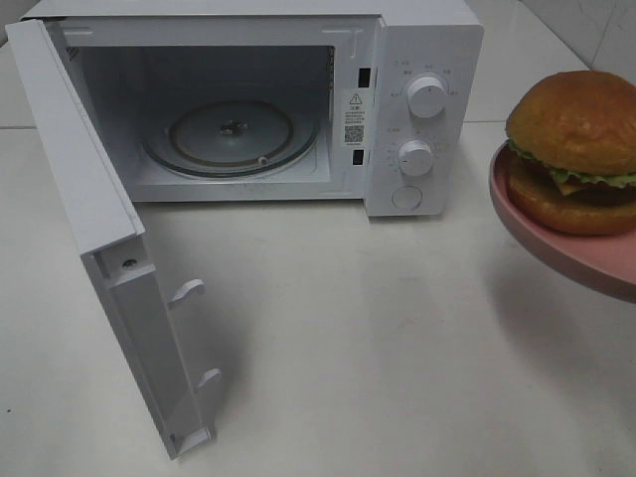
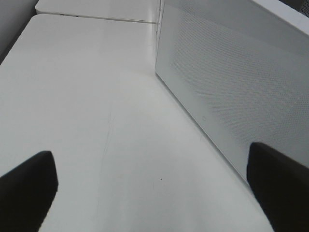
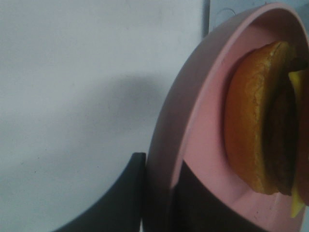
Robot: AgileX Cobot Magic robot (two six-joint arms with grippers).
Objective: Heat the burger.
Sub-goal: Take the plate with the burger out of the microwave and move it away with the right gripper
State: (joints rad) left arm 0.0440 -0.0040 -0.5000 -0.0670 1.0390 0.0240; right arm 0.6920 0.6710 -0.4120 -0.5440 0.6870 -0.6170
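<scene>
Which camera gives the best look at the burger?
The exterior high view: the burger shows nearly whole, bun, lettuce and patty, on the pink plate. The right wrist view catches only its edge close up; the left wrist view shows none.

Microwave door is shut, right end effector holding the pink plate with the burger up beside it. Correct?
Not quite: the white microwave's door is swung open, as the exterior high view shows. The right end effector does hold the round pink plate with the tall orange-bunned burger beside it.

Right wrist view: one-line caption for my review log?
Right gripper clamps the pink plate's rim, carrying the burger above the white table.
</scene>
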